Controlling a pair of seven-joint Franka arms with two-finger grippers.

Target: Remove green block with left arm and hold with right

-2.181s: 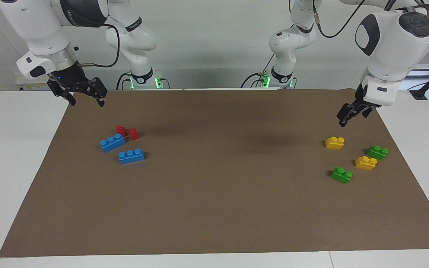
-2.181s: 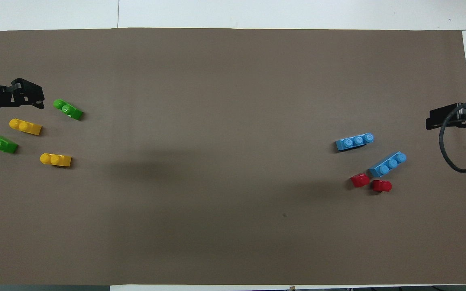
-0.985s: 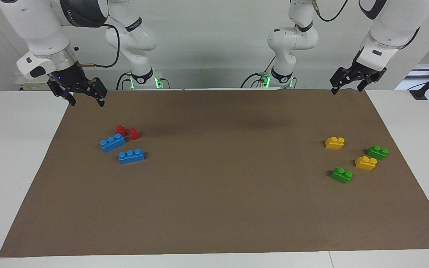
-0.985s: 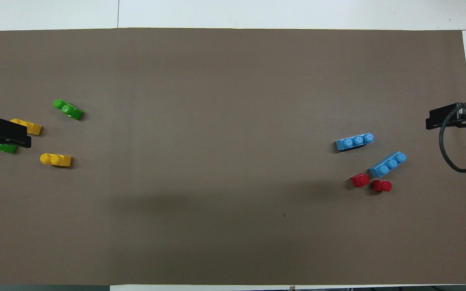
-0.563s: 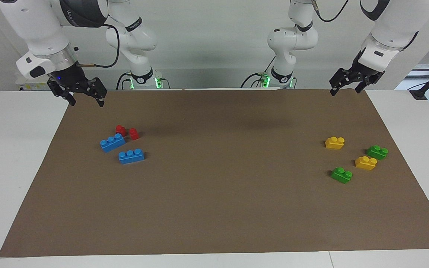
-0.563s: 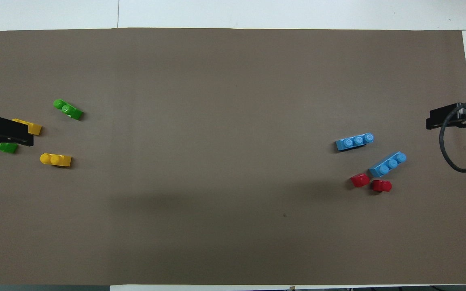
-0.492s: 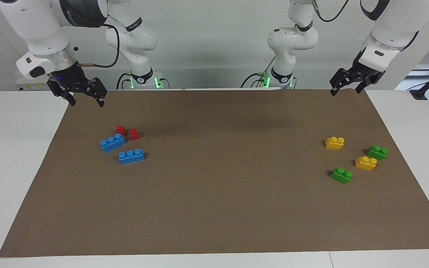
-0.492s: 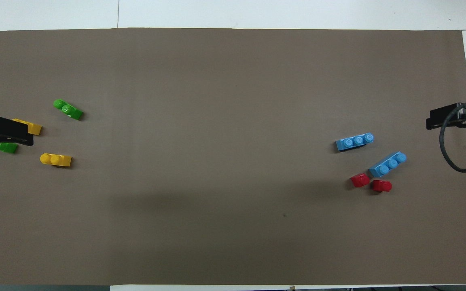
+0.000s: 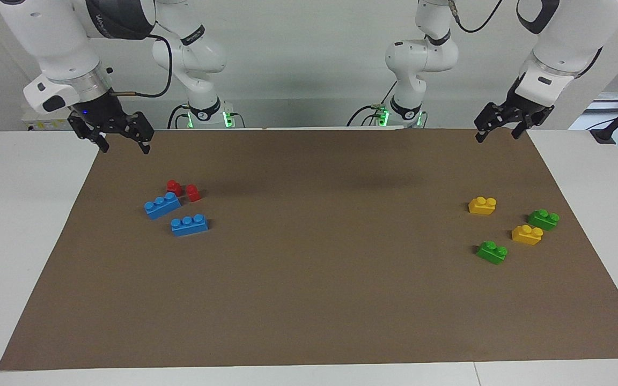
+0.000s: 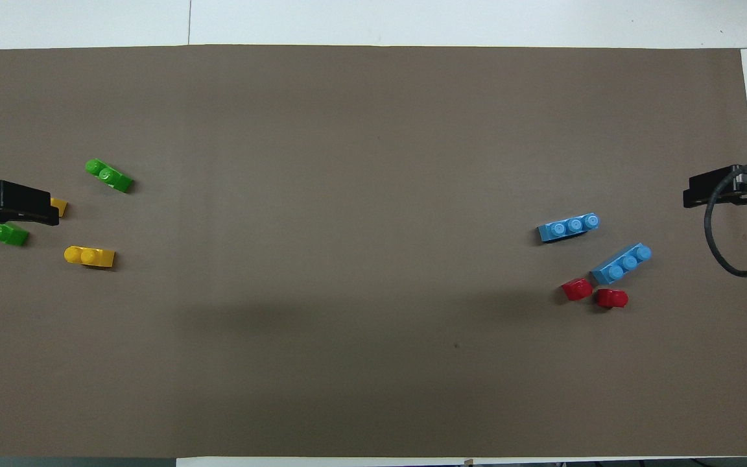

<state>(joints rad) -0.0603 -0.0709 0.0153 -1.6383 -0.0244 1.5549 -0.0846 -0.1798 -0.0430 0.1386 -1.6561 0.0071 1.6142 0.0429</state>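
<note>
Brown mat (image 9: 309, 300), two green blocks (image 9: 492, 252), both loose

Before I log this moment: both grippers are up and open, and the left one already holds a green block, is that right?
Not quite. The left gripper holds nothing: in the facing view both green blocks lie on the brown mat. Both grippers, the right gripper too, are up and open.
</note>
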